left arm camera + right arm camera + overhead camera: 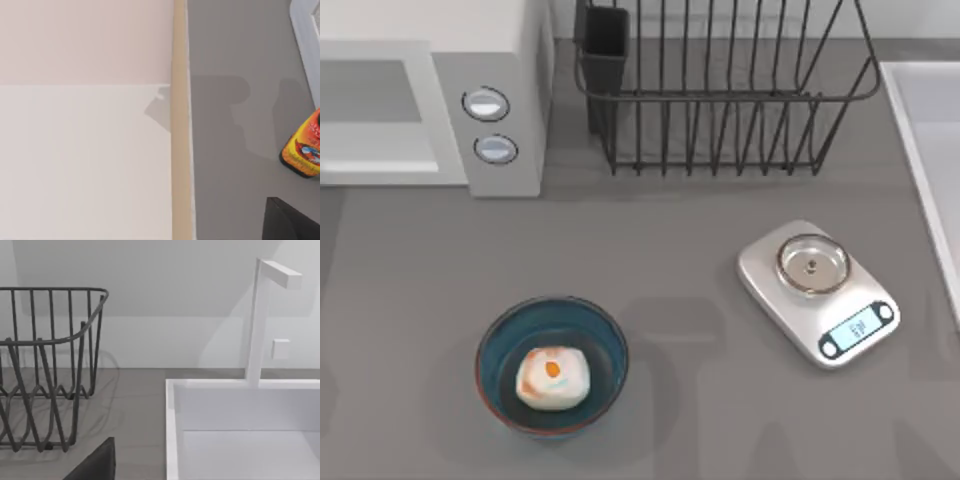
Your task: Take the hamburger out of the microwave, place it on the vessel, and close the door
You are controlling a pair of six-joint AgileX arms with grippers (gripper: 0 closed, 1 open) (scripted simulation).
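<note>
Grey table (720, 330), hamburger (552, 378) inside vessel (500, 345).

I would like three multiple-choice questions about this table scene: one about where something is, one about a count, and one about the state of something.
1. Where is the hamburger?
A. In the bowl
B. On the kitchen scale
C. In the wire dish rack

2. How many round knobs does the microwave show on its side panel?
A. One
B. Two
C. Four

3. In what state is the microwave door?
A. Swung wide open
C. Removed and lying on the table
B. Shut against the front

Answers:
1 A: the top view shows the cream lump sitting inside the blue bowl.
2 B: two silver-blue knobs sit one above the other.
3 A: the panel is swung wide away from the appliance's front.
</note>
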